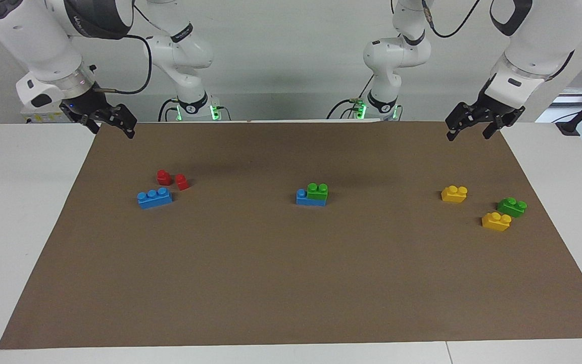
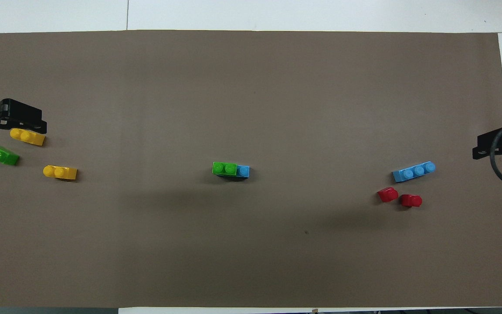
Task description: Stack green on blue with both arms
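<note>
A green brick (image 1: 317,190) (image 2: 224,168) sits on a blue brick (image 1: 303,198) (image 2: 243,171) at the middle of the brown mat, leaving one blue stud uncovered. A second blue brick (image 1: 154,197) (image 2: 414,171) lies alone toward the right arm's end. A second green brick (image 1: 512,207) (image 2: 0,155) lies toward the left arm's end. My left gripper (image 1: 467,135) (image 2: 20,118) hangs open and empty over the mat at its own end. Over the mat's edge at the other end, my right gripper (image 1: 113,131) (image 2: 493,150) is raised, open and empty.
Two yellow bricks (image 1: 454,193) (image 1: 496,221) lie beside the loose green one. Two small red pieces (image 1: 163,177) (image 1: 182,181) lie just nearer to the robots than the lone blue brick. The brown mat (image 1: 291,283) covers most of the white table.
</note>
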Robot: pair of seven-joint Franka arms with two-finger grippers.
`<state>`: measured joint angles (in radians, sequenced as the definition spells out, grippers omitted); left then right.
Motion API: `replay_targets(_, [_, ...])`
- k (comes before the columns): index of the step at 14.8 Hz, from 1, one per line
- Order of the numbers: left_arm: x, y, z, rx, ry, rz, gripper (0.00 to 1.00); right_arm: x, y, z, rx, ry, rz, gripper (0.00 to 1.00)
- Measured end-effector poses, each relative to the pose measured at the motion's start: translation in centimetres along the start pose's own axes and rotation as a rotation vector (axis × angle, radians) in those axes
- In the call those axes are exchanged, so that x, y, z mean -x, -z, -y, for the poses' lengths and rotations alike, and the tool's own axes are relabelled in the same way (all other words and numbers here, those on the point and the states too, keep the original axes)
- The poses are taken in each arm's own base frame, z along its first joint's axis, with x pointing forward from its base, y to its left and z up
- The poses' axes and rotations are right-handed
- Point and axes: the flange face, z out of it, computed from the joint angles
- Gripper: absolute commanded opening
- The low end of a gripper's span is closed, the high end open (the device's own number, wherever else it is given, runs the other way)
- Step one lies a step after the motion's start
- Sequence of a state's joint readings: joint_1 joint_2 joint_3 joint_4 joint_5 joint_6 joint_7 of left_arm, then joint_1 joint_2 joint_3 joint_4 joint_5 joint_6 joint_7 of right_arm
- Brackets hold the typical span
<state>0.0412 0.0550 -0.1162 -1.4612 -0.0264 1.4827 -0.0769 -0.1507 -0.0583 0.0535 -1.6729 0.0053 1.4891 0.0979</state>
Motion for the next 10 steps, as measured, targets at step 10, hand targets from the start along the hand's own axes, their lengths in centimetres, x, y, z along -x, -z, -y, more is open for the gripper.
replay_targets(10, [0.0,0.0,-0.01,0.0,-0.016,0.0,1.0,0.25,0.1,0.77,0.003,0.027,0.004,1.0])
